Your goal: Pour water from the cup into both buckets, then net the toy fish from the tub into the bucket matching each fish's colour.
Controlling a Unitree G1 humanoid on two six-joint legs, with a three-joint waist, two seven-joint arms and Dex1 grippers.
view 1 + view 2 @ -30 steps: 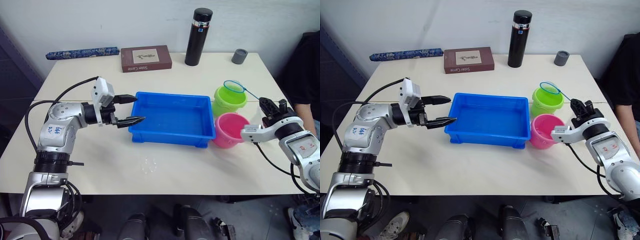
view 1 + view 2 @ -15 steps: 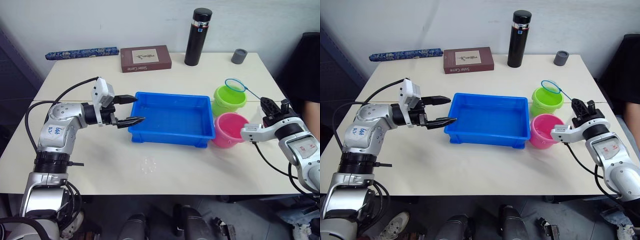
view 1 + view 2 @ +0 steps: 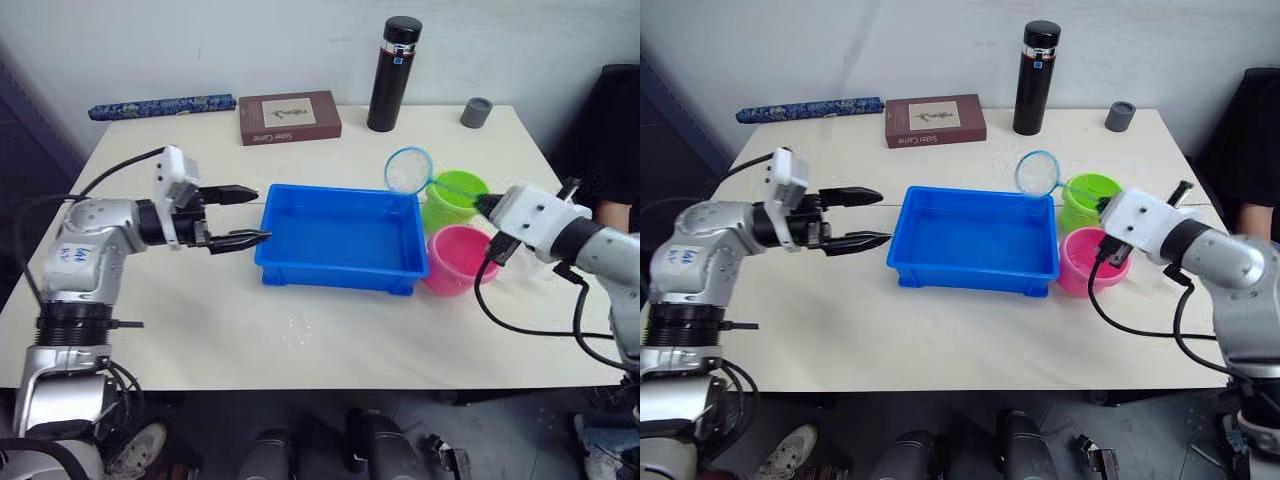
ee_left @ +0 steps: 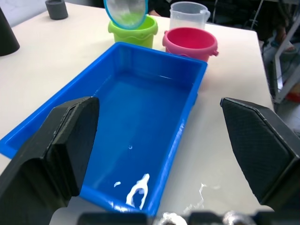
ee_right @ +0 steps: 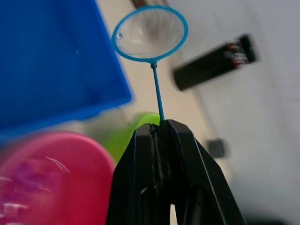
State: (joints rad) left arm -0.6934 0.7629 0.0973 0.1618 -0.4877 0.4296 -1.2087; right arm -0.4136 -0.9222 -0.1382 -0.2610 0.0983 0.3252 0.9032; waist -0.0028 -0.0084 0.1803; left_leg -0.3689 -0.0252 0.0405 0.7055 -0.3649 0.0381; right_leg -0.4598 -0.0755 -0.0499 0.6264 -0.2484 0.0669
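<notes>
The blue tub [image 3: 340,236] sits mid-table with a little water in it. The toy fish are hidden from view. To its right stand the green bucket [image 3: 458,198] and, nearer me, the pink bucket [image 3: 456,262]. My right gripper [image 5: 159,127] is shut on the thin handle of the net [image 3: 407,170]. The net's blue hoop hangs over the tub's far right corner. The clear cup [image 4: 189,14] stands beyond the pink bucket in the left wrist view. My left gripper [image 3: 248,214] is open, just left of the tub, holding nothing.
Along the table's far edge are a black flask [image 3: 392,74], a grey cup [image 3: 476,111], a brown book [image 3: 290,117] and a blue patterned roll [image 3: 160,104]. A person in black [image 3: 622,130] stands at the right. Water drops [image 3: 294,331] lie near the front.
My right gripper has lifted and swung left, carrying the net from above the green bucket to over the tub's far right corner. The left gripper has drawn back slightly from the tub.
</notes>
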